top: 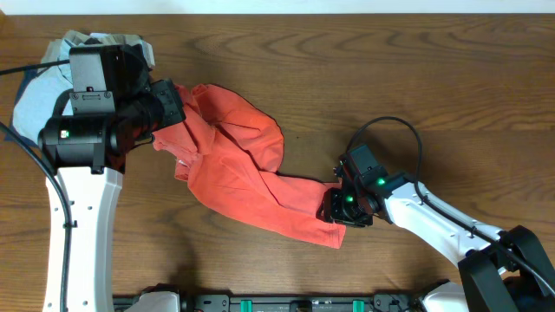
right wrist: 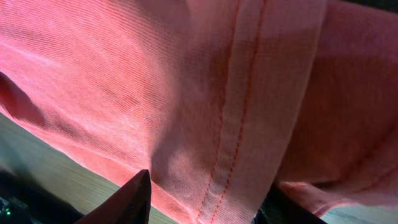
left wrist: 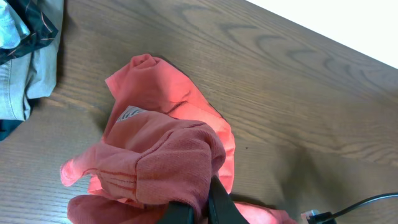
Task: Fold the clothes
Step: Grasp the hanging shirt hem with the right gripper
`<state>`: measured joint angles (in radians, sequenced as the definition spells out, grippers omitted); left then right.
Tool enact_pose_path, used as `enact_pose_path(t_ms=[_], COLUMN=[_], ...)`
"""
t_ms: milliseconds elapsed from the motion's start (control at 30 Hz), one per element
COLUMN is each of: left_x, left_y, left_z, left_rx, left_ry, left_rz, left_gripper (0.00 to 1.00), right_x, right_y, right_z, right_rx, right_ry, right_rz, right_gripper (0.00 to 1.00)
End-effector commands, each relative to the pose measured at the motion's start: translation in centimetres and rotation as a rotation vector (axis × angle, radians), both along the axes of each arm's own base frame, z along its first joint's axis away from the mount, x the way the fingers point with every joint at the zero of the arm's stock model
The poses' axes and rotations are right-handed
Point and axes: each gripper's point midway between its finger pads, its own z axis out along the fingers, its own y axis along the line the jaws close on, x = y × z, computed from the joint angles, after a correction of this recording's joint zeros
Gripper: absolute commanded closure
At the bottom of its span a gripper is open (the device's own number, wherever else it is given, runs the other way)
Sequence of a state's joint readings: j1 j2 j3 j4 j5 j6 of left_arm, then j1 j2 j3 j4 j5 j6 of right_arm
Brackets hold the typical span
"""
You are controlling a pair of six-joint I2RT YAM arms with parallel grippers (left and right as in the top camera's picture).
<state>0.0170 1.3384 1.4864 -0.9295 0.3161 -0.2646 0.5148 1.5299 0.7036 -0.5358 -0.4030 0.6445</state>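
Shirt check: coral T-shirt (top: 234,165) lies diagonally from the table's (top: 416,69) far left corner toward front centre. My left gripper (top: 172,106) is clamped on its far end; right gripper (top: 334,208) straddles the near hem, and I can't tell if it's pinching.

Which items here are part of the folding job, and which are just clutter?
In the job: coral-red T-shirt, gripped at one end by the left gripper, with the right gripper straddling the other.
Lying about: pile of pale grey-blue clothes at the table's far left corner.
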Motion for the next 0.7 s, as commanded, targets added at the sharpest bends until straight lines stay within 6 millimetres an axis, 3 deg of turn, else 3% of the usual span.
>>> enact_pose_path(t_ms=[0,133,300,667], left_x=[0.0,0.0,0.0,0.0], left_y=[0.0,0.0,0.0,-0.1], left_z=[0.3,0.3,0.3,0.3], left_rx=[-0.003,-0.003,-0.003,-0.003], left_ry=[-0.008,-0.007,-0.007,-0.005], left_rz=[-0.01,-0.01,-0.011,-0.01], left_gripper=[0.94,0.94,0.94,0.94], right_x=[-0.6,-1.6,-2.4,-1.2], right_y=[-0.1,0.1,-0.1,0.7], right_z=[-0.3,0.0,0.4,1.0], right_rx=[-0.018,0.002,-0.006,0.04], right_ry=[0.017,0.067,0.112,0.075], right_rz=[-0.001,0.007,0.01,0.013], right_gripper=[0.53,0.57,0.55,0.5])
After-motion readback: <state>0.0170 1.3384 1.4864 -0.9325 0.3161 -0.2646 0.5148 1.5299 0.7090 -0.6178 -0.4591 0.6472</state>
